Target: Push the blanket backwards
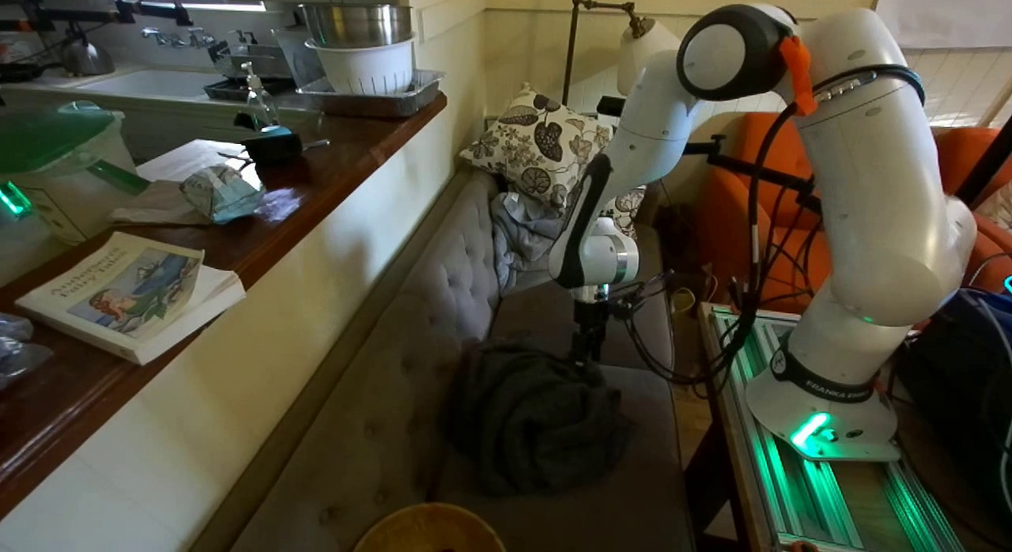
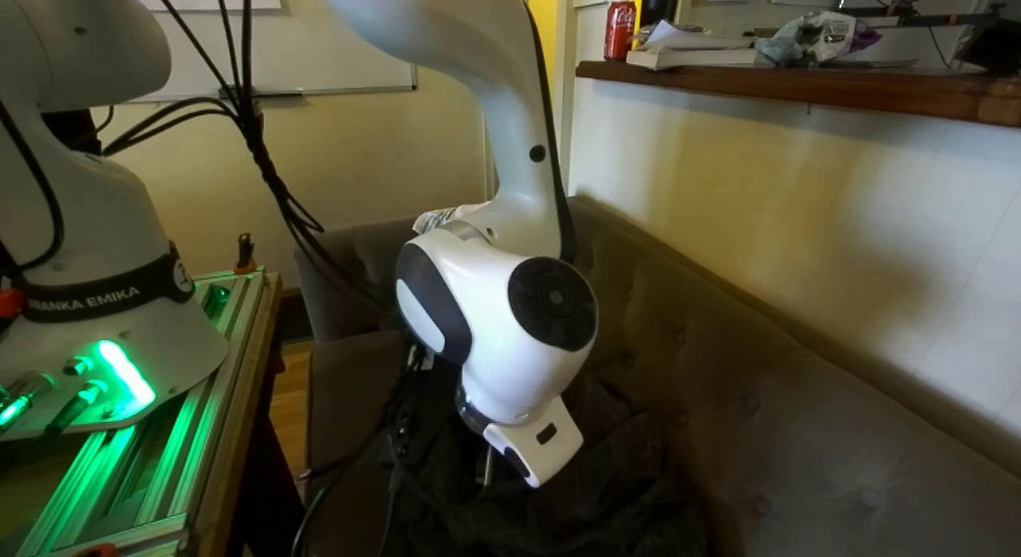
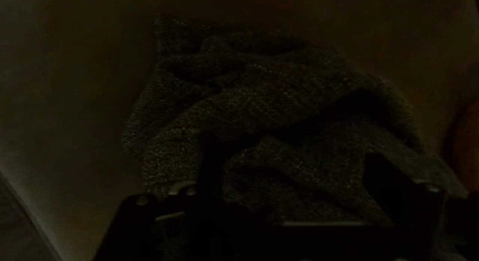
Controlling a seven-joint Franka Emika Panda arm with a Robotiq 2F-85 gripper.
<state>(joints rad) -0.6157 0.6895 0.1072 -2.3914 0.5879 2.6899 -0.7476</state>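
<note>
A dark grey blanket [image 1: 538,425] lies in a crumpled heap on the sofa seat. It also shows in an exterior view [image 2: 630,485], partly hidden behind the arm, and fills the middle of the very dark wrist view [image 3: 254,100]. My gripper [image 1: 583,356] points down at the edge of the heap nearest the patterned pillow. In the wrist view the gripper [image 3: 293,163] is open, its two black fingers wide apart, with blanket folds showing between them. Whether the fingertips touch the cloth I cannot tell. The fingers are hidden in an exterior view behind the wrist.
The tufted sofa backrest [image 1: 387,378] runs along the wall beside the blanket. A yellow-brown round object [image 1: 431,528] stands on the sofa near the heap. A patterned pillow [image 1: 545,145] and a grey cloth [image 1: 526,232] lie at the far end. The robot's table [image 1: 838,504] borders the seat.
</note>
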